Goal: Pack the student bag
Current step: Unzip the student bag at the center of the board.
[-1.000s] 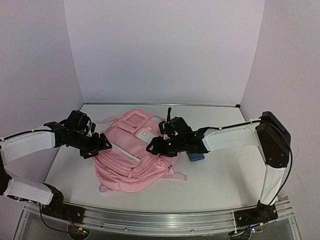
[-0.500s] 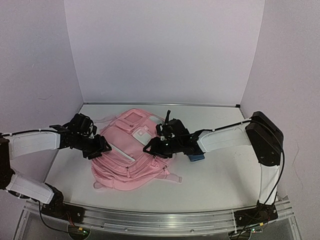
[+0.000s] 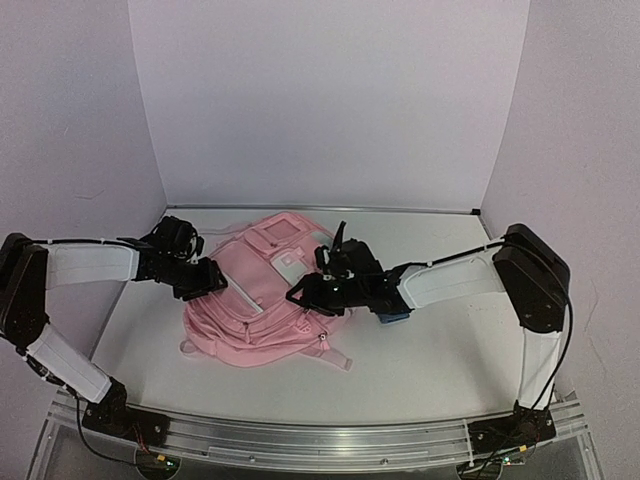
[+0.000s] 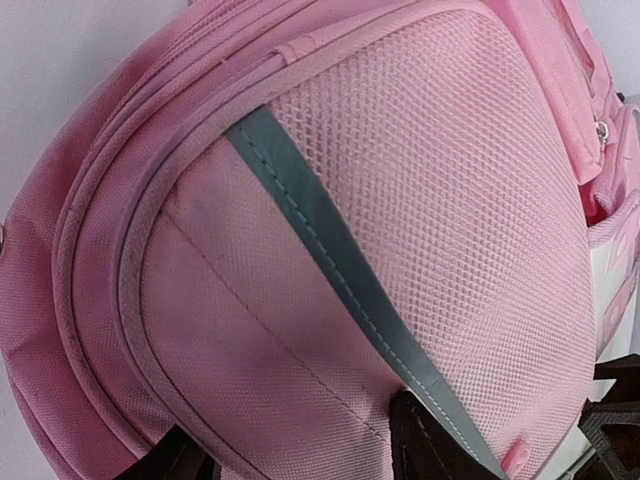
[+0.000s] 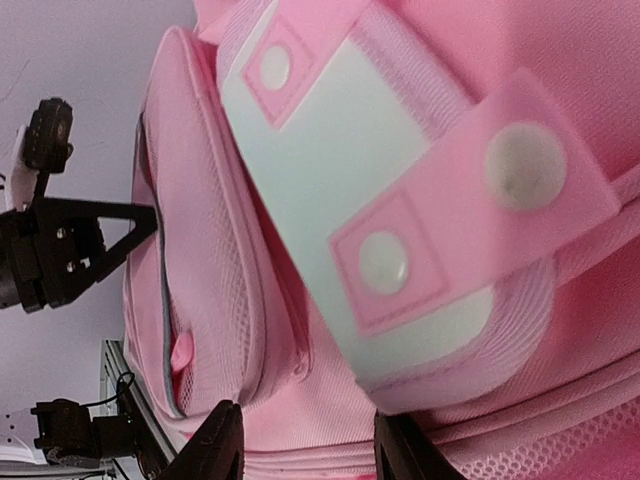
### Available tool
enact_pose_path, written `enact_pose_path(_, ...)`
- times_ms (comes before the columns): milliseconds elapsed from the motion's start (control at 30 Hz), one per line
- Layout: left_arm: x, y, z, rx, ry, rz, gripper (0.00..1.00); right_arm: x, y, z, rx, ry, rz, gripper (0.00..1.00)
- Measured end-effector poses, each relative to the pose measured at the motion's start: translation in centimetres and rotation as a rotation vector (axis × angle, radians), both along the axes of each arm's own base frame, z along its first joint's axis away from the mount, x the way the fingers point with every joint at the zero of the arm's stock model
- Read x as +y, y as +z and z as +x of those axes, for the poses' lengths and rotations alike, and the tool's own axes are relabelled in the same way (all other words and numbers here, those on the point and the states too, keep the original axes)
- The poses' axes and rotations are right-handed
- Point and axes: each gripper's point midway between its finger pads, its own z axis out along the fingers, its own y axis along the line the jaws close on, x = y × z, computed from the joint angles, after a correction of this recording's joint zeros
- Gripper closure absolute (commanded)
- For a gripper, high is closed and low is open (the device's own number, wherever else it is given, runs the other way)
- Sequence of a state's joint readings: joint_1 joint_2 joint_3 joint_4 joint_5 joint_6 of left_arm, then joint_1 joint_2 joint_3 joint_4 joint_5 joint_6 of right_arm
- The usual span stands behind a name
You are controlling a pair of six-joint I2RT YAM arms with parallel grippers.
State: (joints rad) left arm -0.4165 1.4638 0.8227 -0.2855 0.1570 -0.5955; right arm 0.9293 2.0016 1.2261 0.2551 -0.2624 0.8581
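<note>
**Inspector:** Left gripper (image 3: pixel 204 279), state?

**Assistant:** Clenched on the bag (image 3: pixel 262 310) at its 9 o'clock edge. In the wrist view the mesh pocket (image 4: pixel 440 180) bulges up from between the fingers.

**Inspector:** Right gripper (image 3: pixel 306 296)?

**Assistant:** Also grasping the bag, at about 3 o'clock. Its fingers pinch a pink fold just below the pale snap flap (image 5: pixel 350 180).

**Inspector:** Position of the bag?

**Assistant:** Lying flat, front up, on the table (image 3: pixel 450 350), a little towards 9 o'clock of its centre and between the two arms.

**Inspector:** Contents?

**Assistant:** Cannot tell. No open compartment shows in any view. One blue item (image 3: pixel 392 316) lies on the table at the bag's 3 o'clock, under the right arm and outside the bag.

**Inspector:** Progress?

**Assistant:** Early, in my judgement. Both arms hold the bag, which looks like positioning, not loading. Left to do are opening a compartment, putting the blue item in and closing up. No other loose items are in view.
</note>
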Motion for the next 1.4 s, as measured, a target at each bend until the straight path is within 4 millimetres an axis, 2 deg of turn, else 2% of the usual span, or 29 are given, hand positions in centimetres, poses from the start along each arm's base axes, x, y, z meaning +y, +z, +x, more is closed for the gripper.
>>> enact_pose_path(100,-0.8,1.0,1.3,-0.058,-0.054,0.018,0.33,-0.4,0.8,-0.7,-0.012,0.001,0.006,0.56)
enact_pose_path(233,-2.2,2.4,0.8,-0.121,-0.138,0.059,0.28,-1.0,2.8,-1.0,-0.050,-0.006,0.017,0.56)
enact_pose_path(433,-4.6,5.6,-3.9,-0.164,-0.257,0.086,0.36,-2.4,7.1,-0.5,-0.143,-0.054,0.020,0.56)
enact_pose_path(567,-6.7,6.8,-7.5,-0.153,-0.305,0.039,0.39,-3.1,7.5,-0.2,-0.170,-0.079,-0.010,0.57)
enact_pose_path(700,-8.5,5.8,-10.5,-0.095,-0.337,0.041,0.47,-3.6,6.8,-0.2,-0.166,-0.088,-0.044,0.58)
enact_pose_path(800,-9.2,4.4,-11.4,-0.049,-0.332,0.059,0.52,-3.7,6.7,-0.2,-0.163,-0.089,-0.051,0.59)
enact_pose_path(967,-9.0,2.2,-11.3,0.007,-0.282,0.097,0.55,-3.8,6.6,-0.2,-0.159,-0.088,-0.057,0.59)
enact_pose_path(1267,-8.9,1.4,-11.1,0.008,-0.251,0.096,0.60,-4.0,6.0,-0.4,-0.149,-0.087,-0.072,0.61)
enact_pose_path(1400,-9.1,0.3,-10.9,0.023,-0.252,0.112,0.63,-4.1,5.9,-0.4,-0.147,-0.087,-0.073,0.61)
